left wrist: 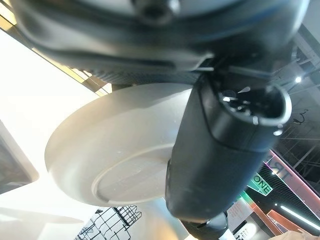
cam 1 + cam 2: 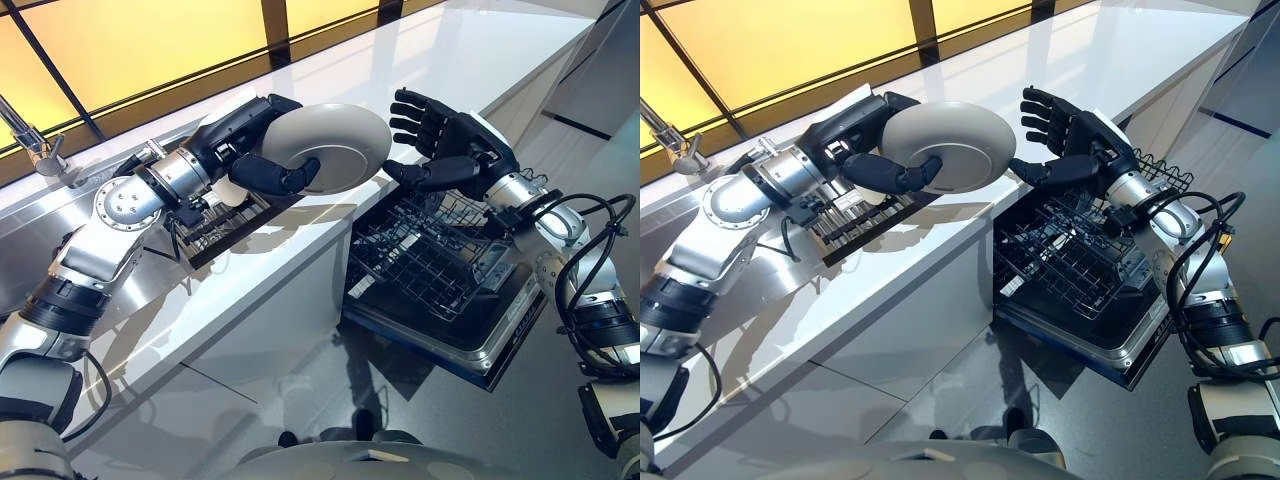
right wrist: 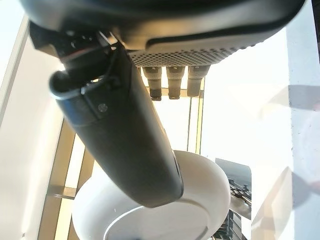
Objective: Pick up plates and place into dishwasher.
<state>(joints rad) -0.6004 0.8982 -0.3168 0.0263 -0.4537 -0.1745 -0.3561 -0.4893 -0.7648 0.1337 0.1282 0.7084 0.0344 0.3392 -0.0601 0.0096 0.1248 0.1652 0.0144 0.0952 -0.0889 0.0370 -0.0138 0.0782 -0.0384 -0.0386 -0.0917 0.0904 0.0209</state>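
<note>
A white plate [image 2: 335, 148] hangs tilted above the counter edge, its underside toward me. My left hand [image 2: 262, 165] is shut on the plate, thumb across its base and fingers behind the rim; the left wrist view shows the thumb [image 1: 220, 150] pressed on the plate [image 1: 115, 160]. My right hand [image 2: 440, 135] is open just right of the plate, fingers spread, thumb reaching toward the rim without gripping. The plate [image 3: 200, 200] shows past its thumb [image 3: 125, 140] in the right wrist view. Below the right hand, the dishwasher's wire rack [image 2: 425, 255] is pulled out over the open door.
A dark dish rack [image 2: 225, 225] sits in the sink under my left hand. A tap [image 2: 30, 140] stands at the far left by the window. The dishwasher door [image 2: 500, 340] juts into the floor space on the right.
</note>
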